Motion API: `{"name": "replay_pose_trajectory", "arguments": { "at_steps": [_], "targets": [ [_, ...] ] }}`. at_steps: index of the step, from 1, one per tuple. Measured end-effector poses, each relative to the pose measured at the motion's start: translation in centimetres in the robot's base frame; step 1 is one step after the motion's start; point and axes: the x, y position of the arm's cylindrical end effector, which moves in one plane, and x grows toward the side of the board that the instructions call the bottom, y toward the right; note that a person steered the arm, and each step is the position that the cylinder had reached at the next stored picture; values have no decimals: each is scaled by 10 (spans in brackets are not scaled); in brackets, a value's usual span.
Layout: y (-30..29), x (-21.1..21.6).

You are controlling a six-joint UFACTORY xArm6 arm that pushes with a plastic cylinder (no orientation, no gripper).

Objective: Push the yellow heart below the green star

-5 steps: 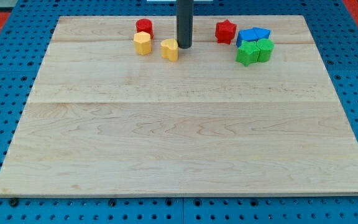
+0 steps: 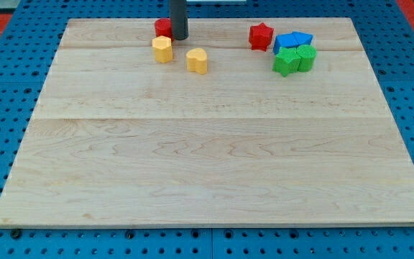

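The yellow heart (image 2: 198, 60) lies near the view's top, left of centre, on the wooden board (image 2: 207, 144). The green star (image 2: 287, 62) sits at the view's top right, touching a second green block (image 2: 305, 57) on its right. My tip (image 2: 180, 37) is above and to the left of the yellow heart, apart from it, right beside the red block (image 2: 163, 28).
A yellow hexagon block (image 2: 162, 49) lies left of the heart, just below the red block. A red star (image 2: 261, 35) and two blue blocks (image 2: 292, 41) sit above the green blocks. Blue pegboard surrounds the board.
My tip has moved to the view's left and slightly up, away from the yellow heart's right side to beside the red block. The blocks have barely shifted.
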Motion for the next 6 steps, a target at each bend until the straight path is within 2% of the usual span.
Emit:
{"name": "replay_pose_trajectory", "arguments": {
  "at_steps": [1,2,3,4,5,6],
  "targets": [
    [27,77],
    [86,148],
    [81,141],
    [103,116],
    [173,166],
    [204,222]
  ]
}}
